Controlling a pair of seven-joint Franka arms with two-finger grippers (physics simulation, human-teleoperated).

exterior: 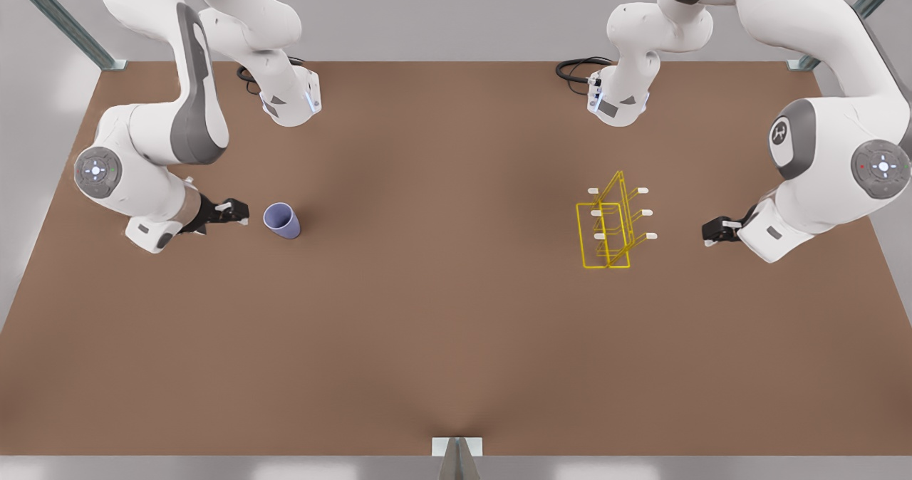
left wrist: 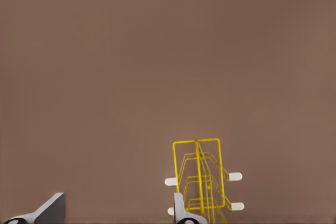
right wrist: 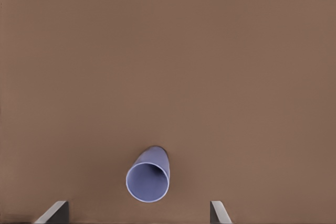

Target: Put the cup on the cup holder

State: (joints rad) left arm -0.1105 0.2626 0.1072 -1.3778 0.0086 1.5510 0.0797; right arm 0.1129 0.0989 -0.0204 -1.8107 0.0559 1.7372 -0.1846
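Note:
The lavender-blue cup [exterior: 282, 221] stands on the brown table toward the front view's left, its open rim up; it appears again in the right wrist view [right wrist: 148, 177]. My right gripper [exterior: 239, 211] is high above it, open [right wrist: 137, 213] and holding nothing. The yellow wire cup holder [exterior: 610, 225] with white-tipped pegs stands toward the front view's right. My left gripper [exterior: 711, 232] hovers just outside the holder, open [left wrist: 115, 213], and looks at the rack [left wrist: 202, 179] end-on.
The brown table [exterior: 442, 323] spreads wide between cup and holder. Both arm bases [exterior: 292, 99] [exterior: 618, 102] with black cables sit at the far edge. Metal frame posts [exterior: 456, 455] mark the corners and the near edge.

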